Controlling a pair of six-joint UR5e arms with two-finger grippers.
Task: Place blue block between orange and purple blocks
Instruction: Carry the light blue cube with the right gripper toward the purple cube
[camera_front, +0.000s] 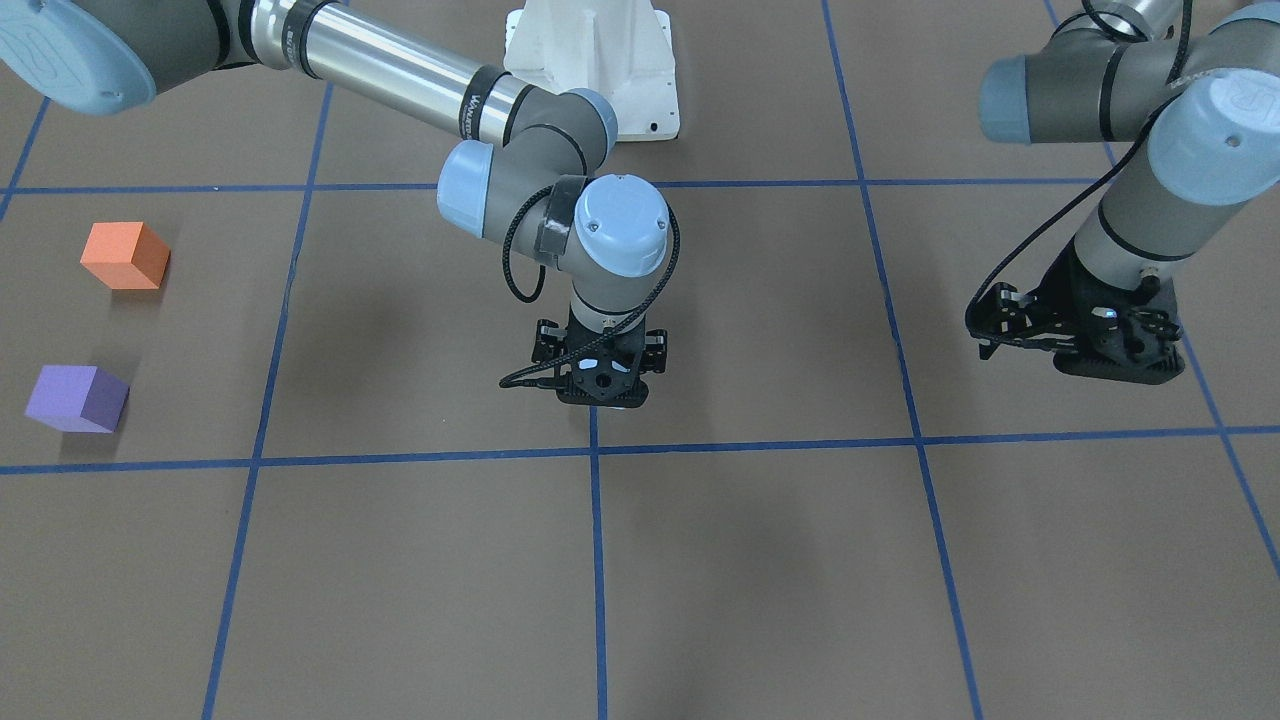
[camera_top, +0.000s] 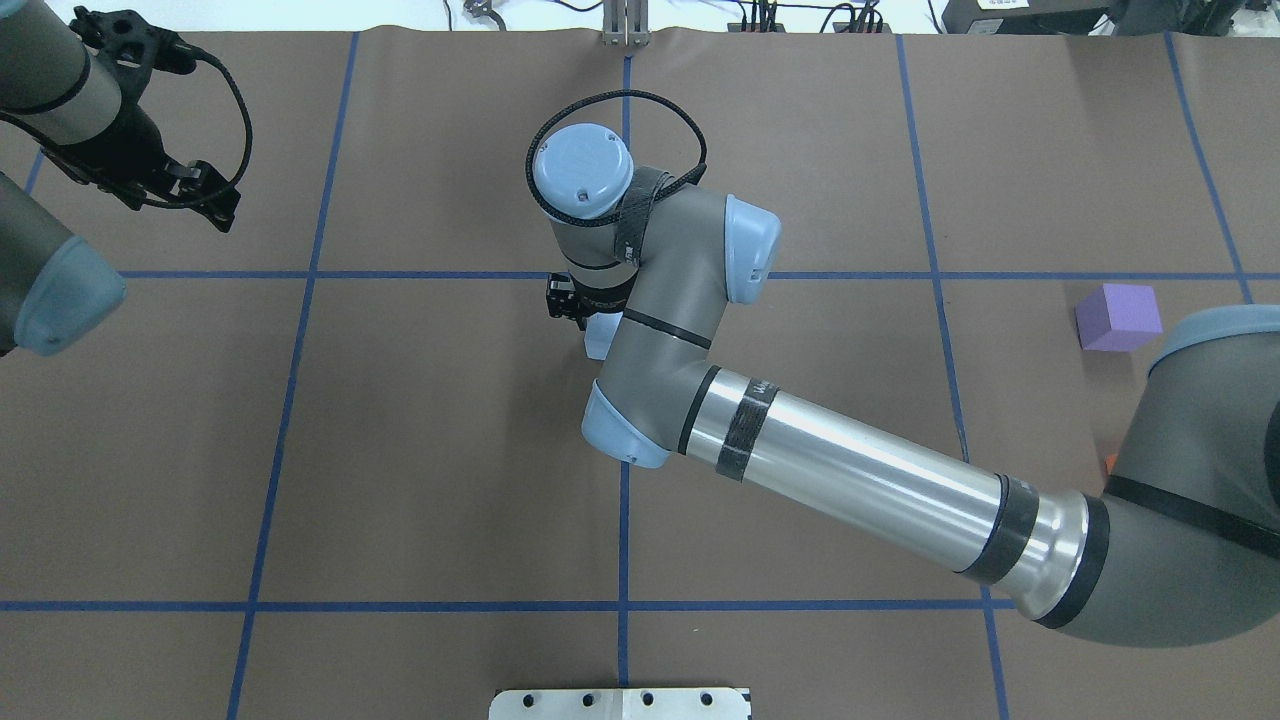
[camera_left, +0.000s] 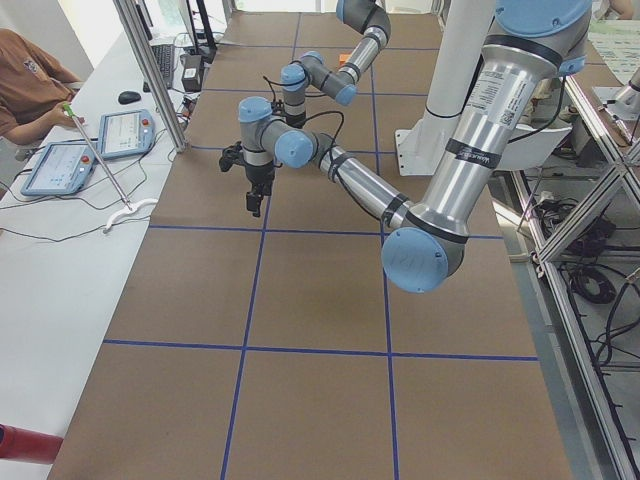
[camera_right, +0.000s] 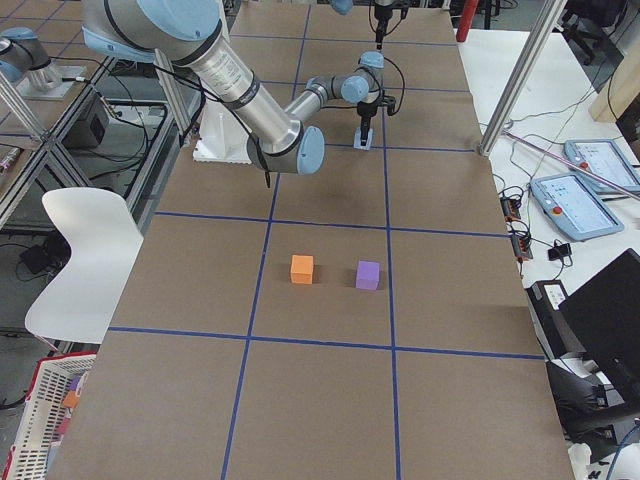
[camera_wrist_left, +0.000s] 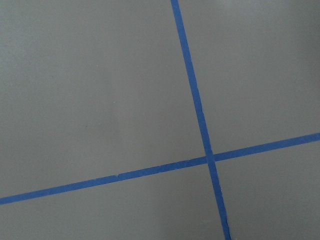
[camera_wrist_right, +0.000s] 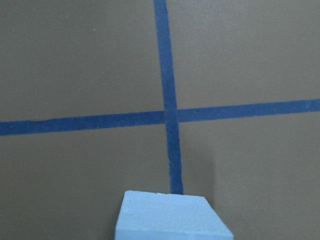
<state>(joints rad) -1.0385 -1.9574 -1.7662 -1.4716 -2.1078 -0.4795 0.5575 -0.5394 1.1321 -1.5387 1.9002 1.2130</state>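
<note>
Tabletop (camera_right: 320, 400) strip between orange block (camera_right: 302, 269) and purple block (camera_right: 368, 275)

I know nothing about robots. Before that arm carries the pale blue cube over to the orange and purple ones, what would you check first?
1. Right tool lined up on the blue block: ok. It stands directly over the block.
2. Firm grip on the blue block: cannot tell. No view shows clearly whether the fingers are open or closed.
3. Room between the orange block and the purple block: ok. They stand apart, with bare table between them.
4. Route to that gap: ok. Nothing shows on the table along the way.
5. Left tool out of the way: ok. It hangs at the table's opposite side, away from all three blocks.
</note>
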